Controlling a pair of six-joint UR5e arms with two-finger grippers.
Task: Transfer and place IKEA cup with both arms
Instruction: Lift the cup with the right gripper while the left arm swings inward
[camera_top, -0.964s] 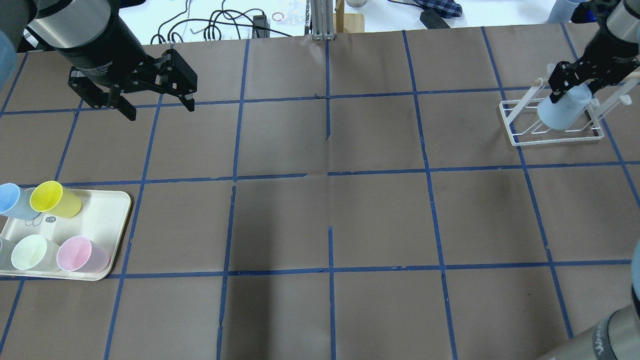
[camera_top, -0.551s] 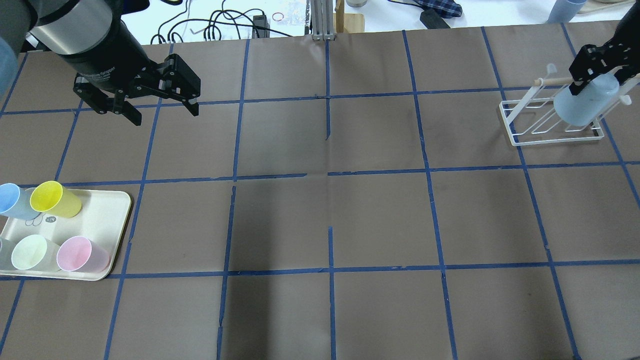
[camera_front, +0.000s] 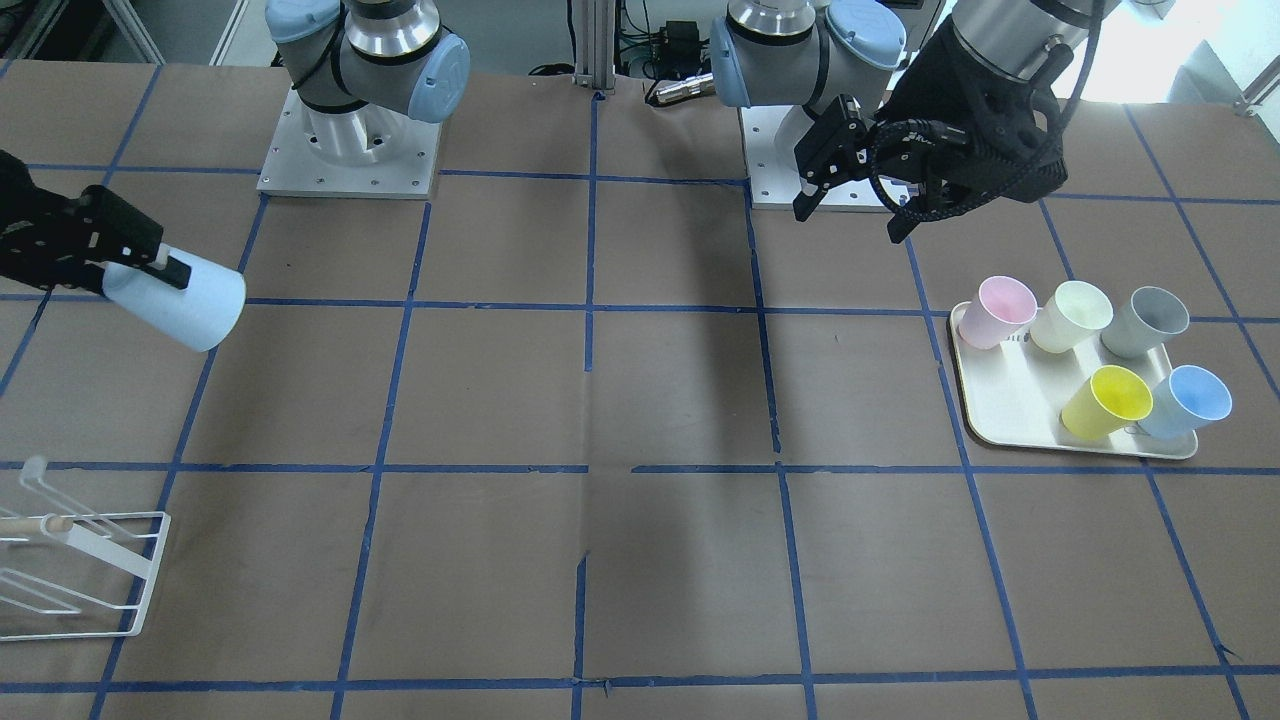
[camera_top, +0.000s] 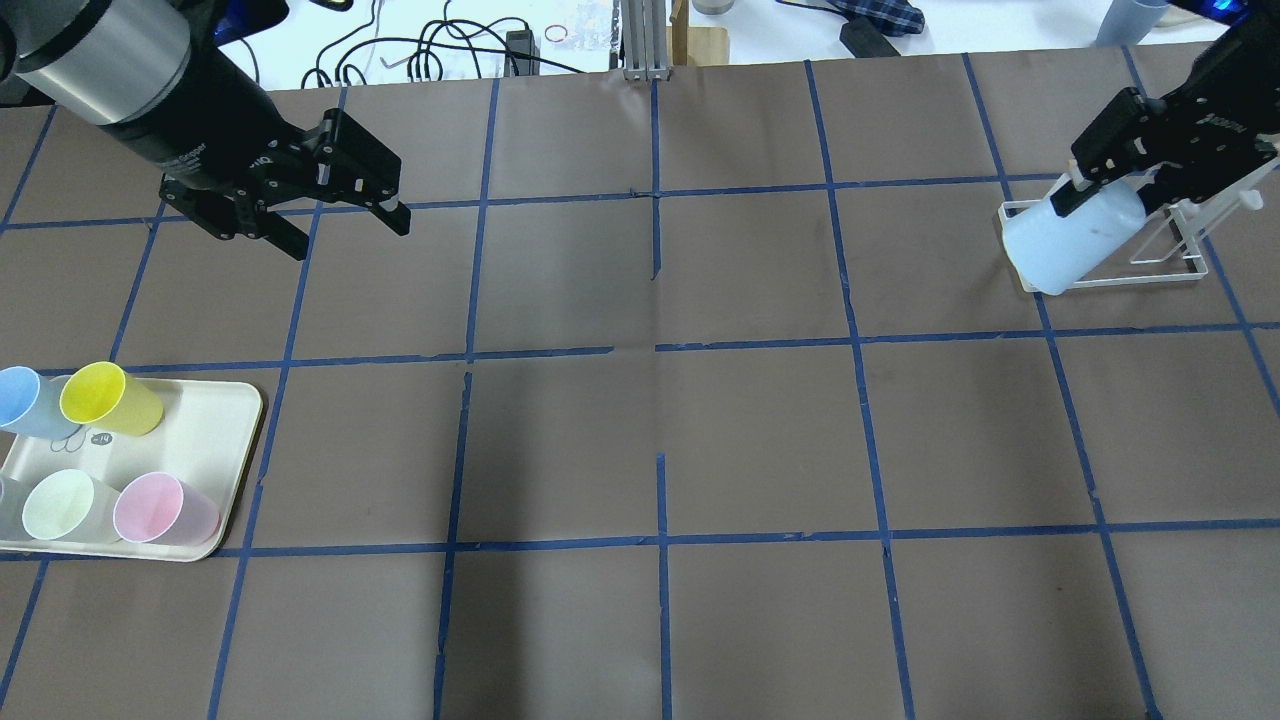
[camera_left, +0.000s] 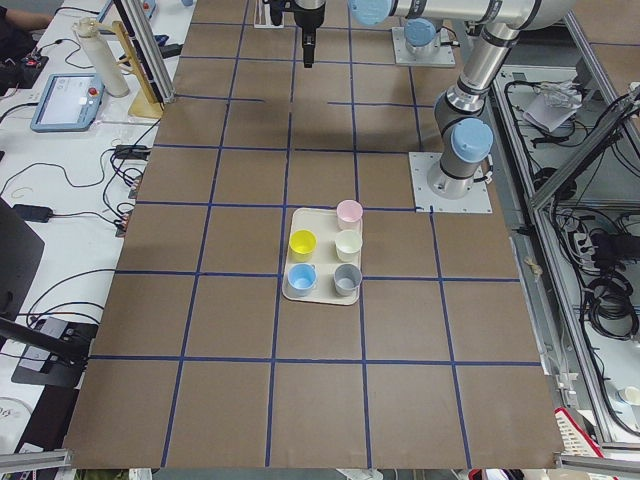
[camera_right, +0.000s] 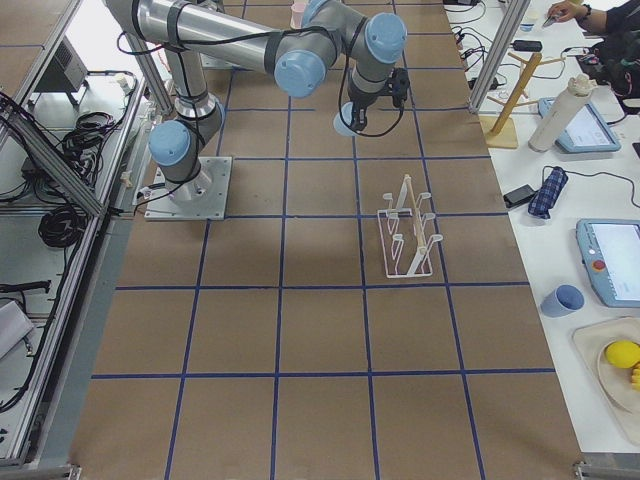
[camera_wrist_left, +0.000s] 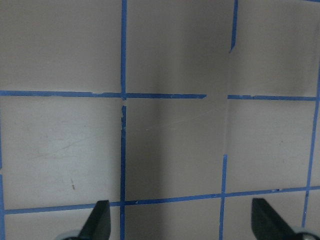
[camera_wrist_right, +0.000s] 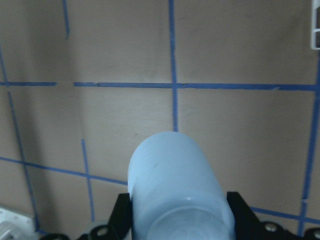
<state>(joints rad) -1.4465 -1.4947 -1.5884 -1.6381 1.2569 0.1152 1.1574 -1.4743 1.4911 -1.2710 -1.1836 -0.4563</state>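
Note:
My right gripper (camera_top: 1095, 200) is shut on the IKEA cup (camera_top: 1065, 245), a dull pale blue tumbler. It holds the cup upside down and slightly tilted in the air, mouth away from the wrist, in front of the white wire rack (camera_top: 1185, 268). The cup also shows in the front-facing view (camera_front: 190, 300) and in the right wrist view (camera_wrist_right: 172, 180), held between the black fingers (camera_wrist_right: 120, 217). My left gripper (camera_top: 348, 235) is open and empty, above the table at the far left. Its fingertips (camera_wrist_left: 100, 220) stand wide apart over bare paper.
A cream tray (camera_top: 215, 430) at the near left holds yellow (camera_top: 105, 398), sky-blue (camera_top: 25, 400), pale green (camera_top: 60, 505), pink (camera_top: 160, 508) and grey (camera_front: 1150, 320) cups. The brown table paper (camera_top: 660, 420) has a blue tape grid. Cables and clutter lie beyond the far edge.
My right gripper has carried the cup off the rack, leftward in the overhead view, and tilted it slightly. My left gripper has drifted slightly right.

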